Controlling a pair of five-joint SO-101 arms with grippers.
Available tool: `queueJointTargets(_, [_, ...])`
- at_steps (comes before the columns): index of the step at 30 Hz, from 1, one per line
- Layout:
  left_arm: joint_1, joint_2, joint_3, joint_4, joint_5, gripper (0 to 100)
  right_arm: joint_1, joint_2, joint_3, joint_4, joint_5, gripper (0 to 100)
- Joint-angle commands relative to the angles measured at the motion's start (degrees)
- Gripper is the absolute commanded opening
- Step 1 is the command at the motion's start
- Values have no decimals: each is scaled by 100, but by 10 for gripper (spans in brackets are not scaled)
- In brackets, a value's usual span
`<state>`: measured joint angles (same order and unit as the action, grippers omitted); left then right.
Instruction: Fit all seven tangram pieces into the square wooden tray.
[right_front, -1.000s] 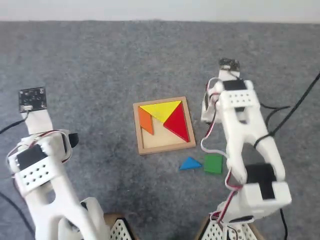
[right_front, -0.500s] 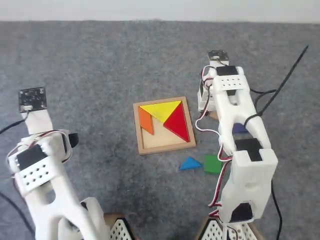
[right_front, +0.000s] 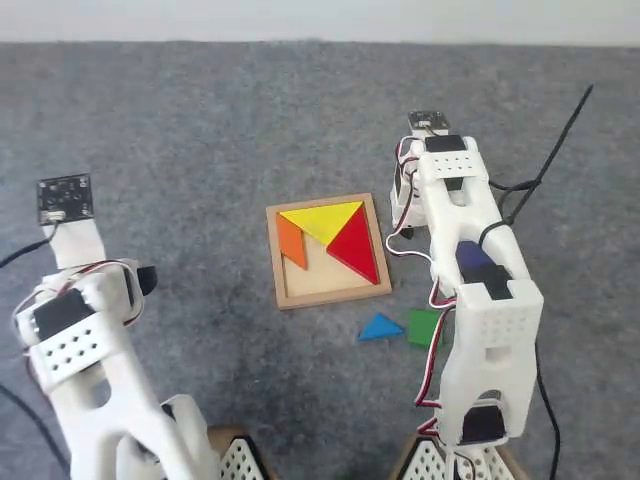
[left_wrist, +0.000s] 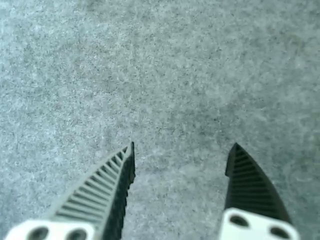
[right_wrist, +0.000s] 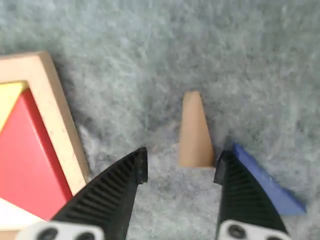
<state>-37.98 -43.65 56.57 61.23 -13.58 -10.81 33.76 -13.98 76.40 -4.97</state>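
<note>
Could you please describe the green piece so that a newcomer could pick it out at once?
Find the square wooden tray in the middle of the carpet. Beyond its corner nearest the right arm's base lie two loose pieces; the green piece is the square, not the light blue triangle.

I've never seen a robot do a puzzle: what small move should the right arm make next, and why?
Probably edge the open right gripper forward around the tan piece, which lies just ahead of its fingertips, outside the tray. A blue piece sits close beside it, so the closing fingers should catch the tan one alone.
</note>
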Motion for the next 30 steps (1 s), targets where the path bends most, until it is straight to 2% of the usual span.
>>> queueJointTargets(1, [44,-114,-48,-141,-53,283,31,-119,-422,207,35,231])
queueJointTargets(10, [44,-105,-48,-141,-62,283,-13,-224,-519,154,9,231])
queueJointTargets(15, [44,-105,-48,-141,-62,283,-523,-242,-607,136,70,231])
queueJointTargets(19, [44,-123,-48,-141,-62,283,-752,40,-615,110,404,231])
queueJointTargets(30, [44,-123,-48,-141,-62,283,-66,268,-967,163,158,231])
